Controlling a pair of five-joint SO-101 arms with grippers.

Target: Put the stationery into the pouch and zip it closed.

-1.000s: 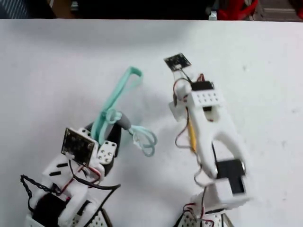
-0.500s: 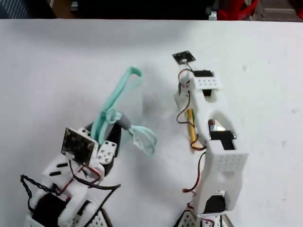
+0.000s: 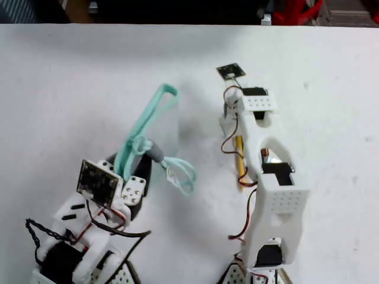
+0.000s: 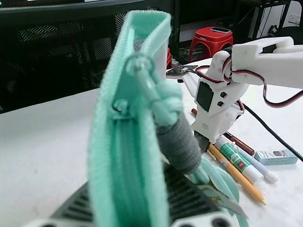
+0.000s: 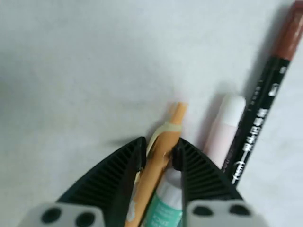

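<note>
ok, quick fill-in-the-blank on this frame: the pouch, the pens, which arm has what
The mint-green fabric pouch sits in the ____ arm's gripper. The right gripper pinches the slim orange pen, which lies on the white ____. Beside it lies a black pen with a ____ cap.
Missing: left; table; brown.
</note>
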